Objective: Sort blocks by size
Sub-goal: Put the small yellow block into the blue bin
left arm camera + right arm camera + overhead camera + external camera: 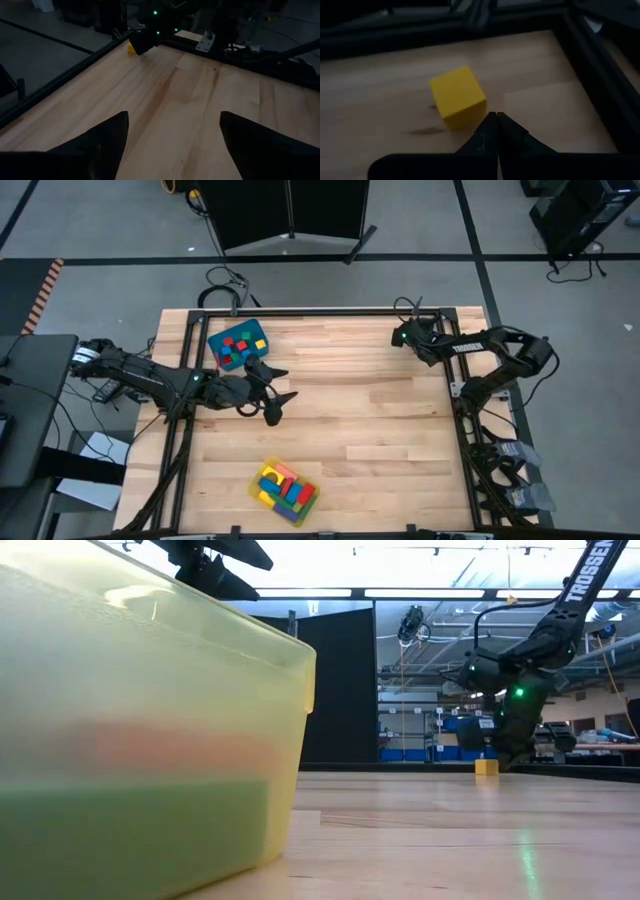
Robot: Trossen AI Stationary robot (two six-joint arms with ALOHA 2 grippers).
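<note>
I had the left gripper [281, 383] out over the desk [380, 440], toward the left side and just off the blue bin [238, 347], its fingers [107, 135] spread wide apart with nothing between them; through the left wrist camera I saw only bare wood under the gap. The blue bin sat near the desk's far left corner with a heap of small blocks [240, 350] in it, red, green and blue ones that I could make out. The yellow tray [286, 491] lay close to the near edge, a little left of the middle, holding longer blocks [284, 485] in red, blue, green, yellow and pink. From the low camera that tray's pale wall [150, 720] filled about the left half of my view.

My right gripper [496, 131] was at the far right corner of the desk, fingers pressed together and gripping nothing. A single yellow cube [458, 96] sat on the wood just beside the closed tips, tilted a little in the right wrist view; I could not tell whether the tips touched it. The same cube [486, 767] showed across the desk in the low view, under the right arm, and again in the left wrist view [131, 48] near the far edge rail.
</note>
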